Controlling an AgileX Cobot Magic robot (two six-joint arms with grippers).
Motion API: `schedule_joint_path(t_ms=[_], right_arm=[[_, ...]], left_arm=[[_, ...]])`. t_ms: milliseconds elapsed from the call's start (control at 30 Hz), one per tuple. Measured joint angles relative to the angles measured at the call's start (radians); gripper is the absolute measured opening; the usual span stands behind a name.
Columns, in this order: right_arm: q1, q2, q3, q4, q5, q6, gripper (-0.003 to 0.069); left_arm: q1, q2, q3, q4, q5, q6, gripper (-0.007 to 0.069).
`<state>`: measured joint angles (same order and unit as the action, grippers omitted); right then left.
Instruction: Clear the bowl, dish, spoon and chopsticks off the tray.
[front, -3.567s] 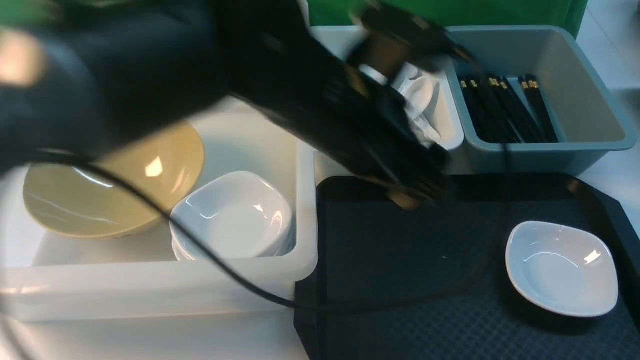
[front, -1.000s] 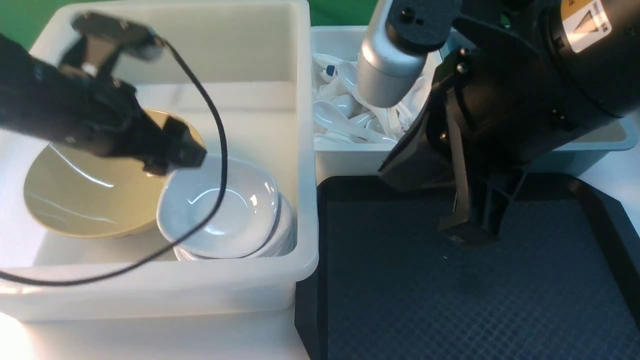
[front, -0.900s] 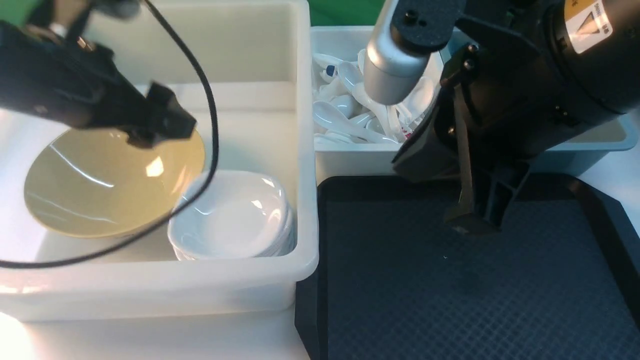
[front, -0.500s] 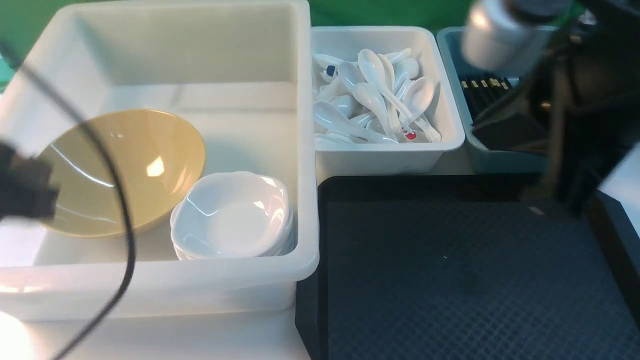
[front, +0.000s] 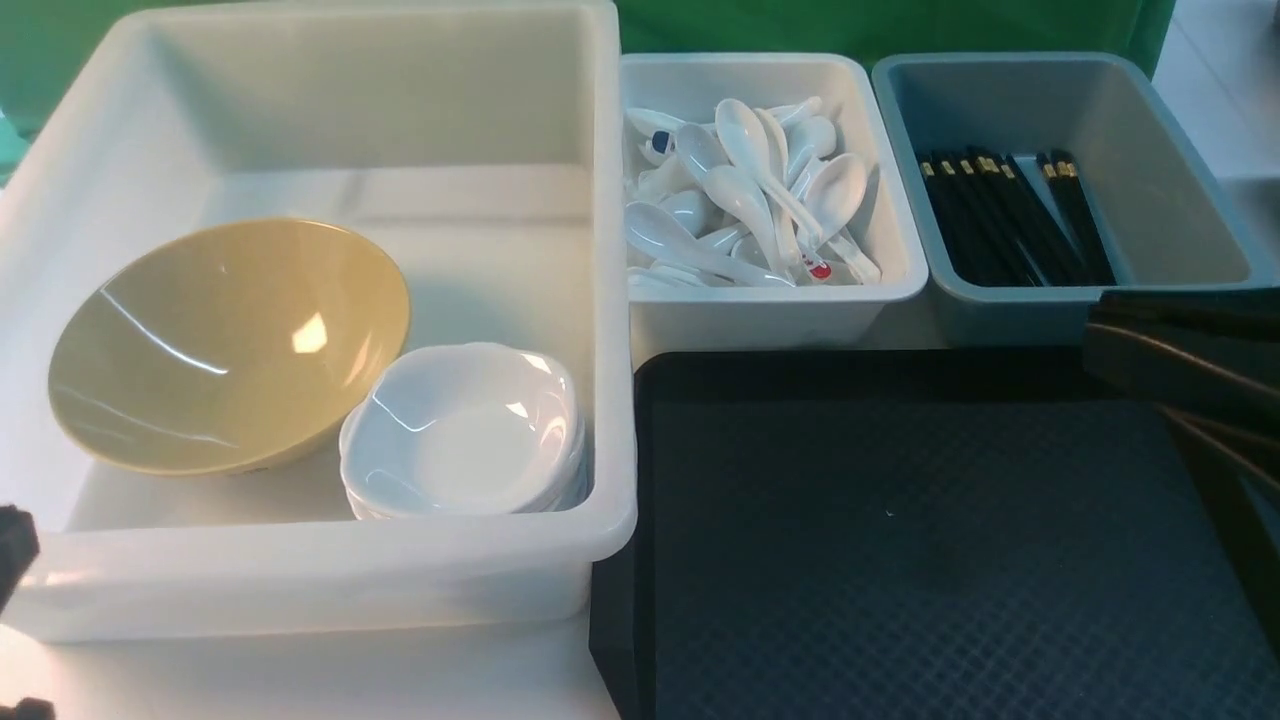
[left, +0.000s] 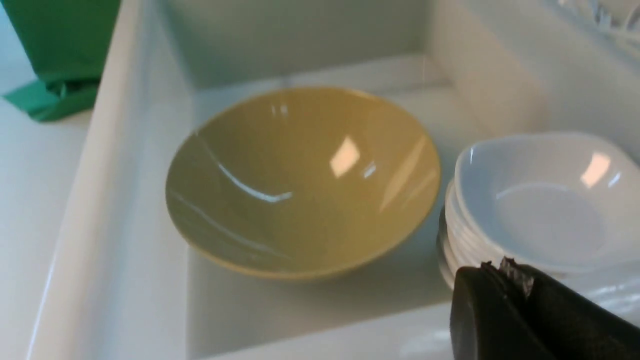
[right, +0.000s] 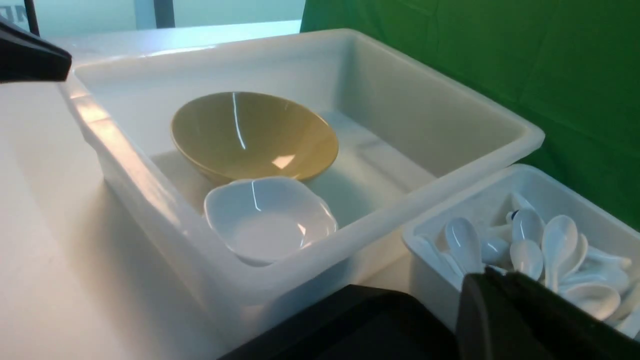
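Bowl (front: 228, 345), mustard yellow and glossy, sits tilted inside the big white tub (front: 320, 575) on the left, leaning toward the stack of small white dishes (front: 465, 440) just beside it. The top dish (front: 470, 425) of that stack lies level with the others beneath. Behind the tray, a smaller white tub (front: 770, 320) holds a heap of white spoons (front: 745, 205), a few with red or blue marks; which one is the plain spoon of the task cannot be told. To its right a grey-blue tub (front: 1000, 315) holds the black chopsticks (front: 1010, 215), gold bands at their far ends. The black tray (front: 900, 560) lies in front of these two tubs on the white table (front: 320, 680), its textured surface bare.

The left hand (left: 510, 300) hovers near the tub's front wall, by its left corner, away from the dish stack, its fingers pressed together and holding nothing. The right hand (right: 505, 320) hangs over the tray's right side, also closed with nothing between the fingers.
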<state>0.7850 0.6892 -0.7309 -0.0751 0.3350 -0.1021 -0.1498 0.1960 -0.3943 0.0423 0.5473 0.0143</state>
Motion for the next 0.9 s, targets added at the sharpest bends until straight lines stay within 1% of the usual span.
schedule_joint_path(t_ms=[133,300,800,900], right_arm=[[0.000,0.000,0.013,0.000,-0.007,0.001,0.0045],[0.000,-0.001,0.013,0.000,0.023,0.004,0.0045],[0.000,-0.021,0.028,0.001,0.020,0.004,0.0045],[-0.028,-0.067,0.067,0.002,-0.012,0.010,0.0043]], left_arm=[[0.000,-0.037,0.018,0.000,-0.026,0.000,-0.0011],[0.000,-0.041,0.038,0.000,-0.026,0.000,-0.0011],[0.000,-0.042,0.059,0.001,-0.010,0.000,-0.0011],[0.000,-0.042,0.059,0.001,-0.010,0.000,-0.0011]])
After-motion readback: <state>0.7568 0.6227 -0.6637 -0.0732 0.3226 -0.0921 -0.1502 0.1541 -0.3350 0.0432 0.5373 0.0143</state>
